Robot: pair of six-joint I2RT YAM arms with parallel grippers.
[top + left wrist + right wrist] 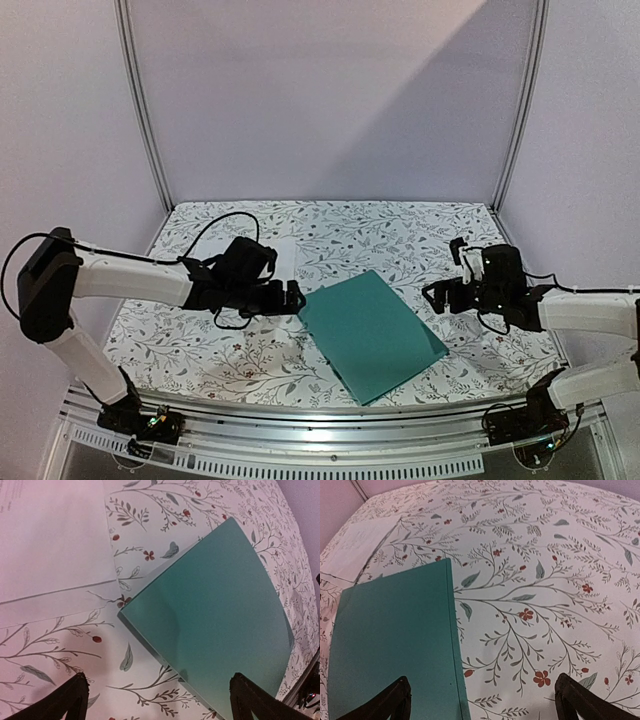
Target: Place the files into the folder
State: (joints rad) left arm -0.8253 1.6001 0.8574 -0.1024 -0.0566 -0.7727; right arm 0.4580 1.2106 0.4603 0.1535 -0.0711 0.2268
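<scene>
Teal folder (370,335) lies closed on the surface (400,225), long axis running far-left to near-right, between the left claw (293,297) and right claw (432,295); opening it is probably next. Left wrist: claw spread wide, empty, facing a folder corner; the files (50,545) lie near, not touching. Right wrist: claw wide, empty, the folder's long edge ahead.

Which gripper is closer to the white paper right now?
Left. The left gripper hovers beside the paper; the right gripper is across the folder.
</scene>
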